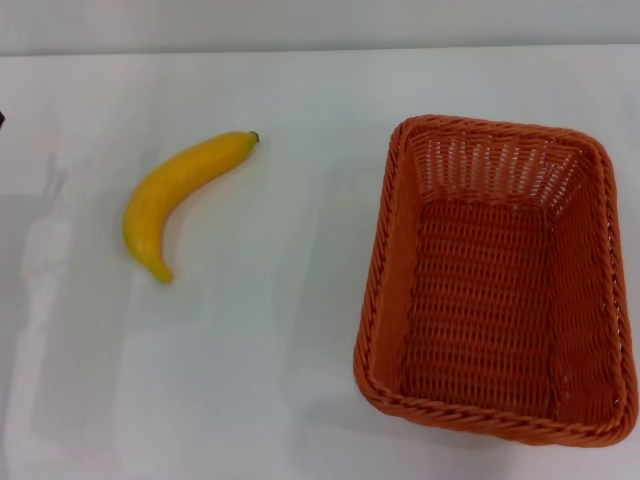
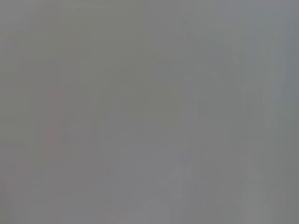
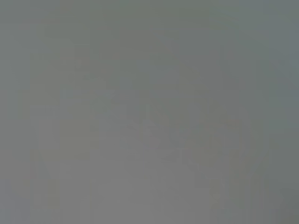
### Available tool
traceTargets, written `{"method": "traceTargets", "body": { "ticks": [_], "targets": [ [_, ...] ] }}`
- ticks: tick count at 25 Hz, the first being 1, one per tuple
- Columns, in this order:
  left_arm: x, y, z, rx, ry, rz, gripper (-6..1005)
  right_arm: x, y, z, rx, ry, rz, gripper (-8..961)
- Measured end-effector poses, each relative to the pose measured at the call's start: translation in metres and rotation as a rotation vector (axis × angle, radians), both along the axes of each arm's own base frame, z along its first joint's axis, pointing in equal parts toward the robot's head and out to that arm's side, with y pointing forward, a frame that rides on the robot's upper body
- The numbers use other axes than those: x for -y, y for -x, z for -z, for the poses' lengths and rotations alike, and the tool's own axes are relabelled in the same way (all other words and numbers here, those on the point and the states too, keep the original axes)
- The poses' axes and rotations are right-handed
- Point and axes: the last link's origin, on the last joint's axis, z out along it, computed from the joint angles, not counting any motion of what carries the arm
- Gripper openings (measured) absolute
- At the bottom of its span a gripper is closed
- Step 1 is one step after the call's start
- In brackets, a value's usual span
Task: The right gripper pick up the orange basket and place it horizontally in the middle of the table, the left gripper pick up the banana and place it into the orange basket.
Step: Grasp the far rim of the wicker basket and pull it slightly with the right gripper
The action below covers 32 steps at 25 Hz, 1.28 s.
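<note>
While the worktop (image 1: 300, 380) lies bare around them, the banana (image 1: 175, 195) rests well to the left of the basket (image 1: 497, 285), nothing between. The banana is smooth, curved, yellow; the basket is orange open-weave wicker with a braided rim, long axis running away from the robot. Neither gripper shows, so I cannot tell how their fingers stand.

The banana (image 1: 172, 196) is showing yellow with a dark stem tip; the orange basket (image 1: 385, 270) is showing open weave; both wrist views are perhaps showing only grey.

Bare white table (image 1: 300, 400), plain wall behind: lab-like test bench.
</note>
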Motion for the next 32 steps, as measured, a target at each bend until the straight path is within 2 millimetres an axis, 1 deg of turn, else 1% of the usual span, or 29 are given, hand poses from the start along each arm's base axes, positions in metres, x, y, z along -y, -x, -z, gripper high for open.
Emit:
{"method": "traceTargets", "body": {
  "ticks": [22, 25, 29, 32],
  "targets": [
    [0.000, 0.000, 0.000, 0.001, 0.000, -0.002, 892, 0.001, -0.001, 0.001, -0.005, 0.001, 0.002, 706],
    [0.000, 0.000, 0.000, 0.000, 0.001, -0.002, 893, -0.001, 0.002, 0.001, -0.025, 0.005, -0.012, 706],
    [0.000, 0.000, 0.000, 0.001, 0.000, -0.001, 893, -0.010, 0.014, -0.012, -0.161, 0.065, -0.107, 706],
    [0.000, 0.000, 0.000, 0.003, 0.000, 0.001, 893, -0.023, 0.032, -0.033, -0.310, 0.167, -0.235, 706]
  ]
}}
